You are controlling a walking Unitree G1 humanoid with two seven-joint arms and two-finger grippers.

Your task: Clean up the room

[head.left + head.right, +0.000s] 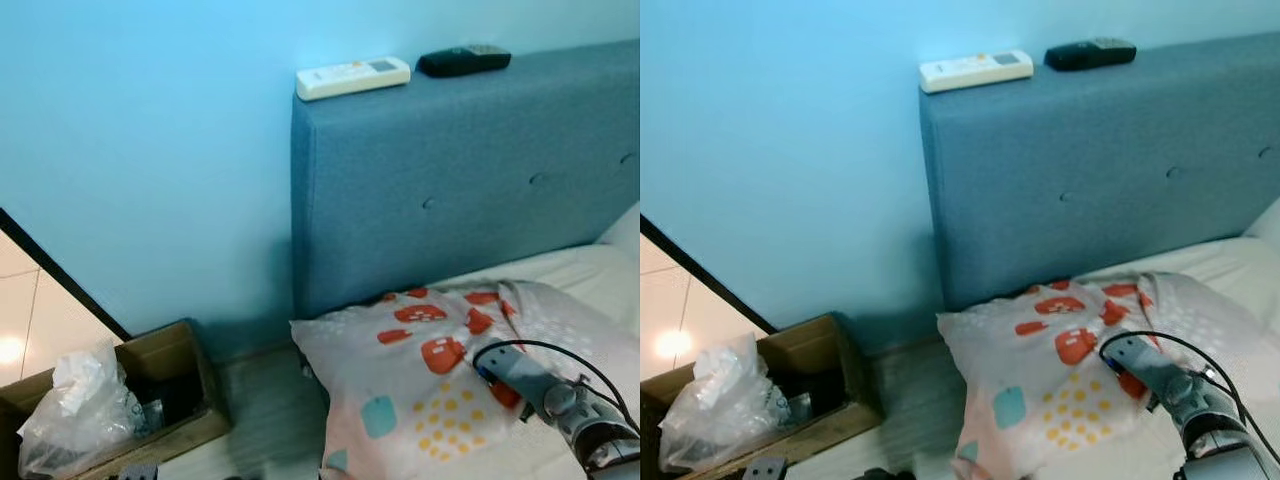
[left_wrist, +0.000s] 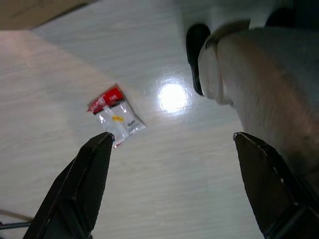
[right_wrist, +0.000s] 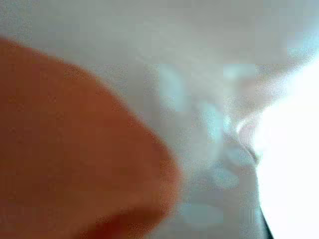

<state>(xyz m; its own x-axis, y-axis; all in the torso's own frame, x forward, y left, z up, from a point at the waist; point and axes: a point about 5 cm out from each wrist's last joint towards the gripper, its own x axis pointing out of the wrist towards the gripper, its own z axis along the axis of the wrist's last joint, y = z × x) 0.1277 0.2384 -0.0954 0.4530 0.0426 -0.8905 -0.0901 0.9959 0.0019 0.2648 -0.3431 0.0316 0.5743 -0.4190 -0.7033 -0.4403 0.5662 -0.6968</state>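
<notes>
One packet [image 2: 115, 115] beyond left gripper [image 2: 172, 186]

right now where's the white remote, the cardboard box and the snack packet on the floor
white remote [image 1: 352, 77], left eye view, middle of its body
cardboard box [image 1: 196, 372], left eye view, right side wall
snack packet [image 2: 116, 114], left wrist view, centre of the wrapper

White remote [image 1: 352, 77] and black remote [image 1: 463, 60] rest atop the blue headboard [image 1: 470, 170].

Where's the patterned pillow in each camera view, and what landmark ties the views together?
Left eye: pillow lower right, under the right arm.
Right eye: pillow lower right, likewise.
Left wrist: pillow at the right edge, blurred.
Right wrist: blurred close-up of fabric, likely the pillow.
Shared landmark: blue headboard, in both eye views.
</notes>
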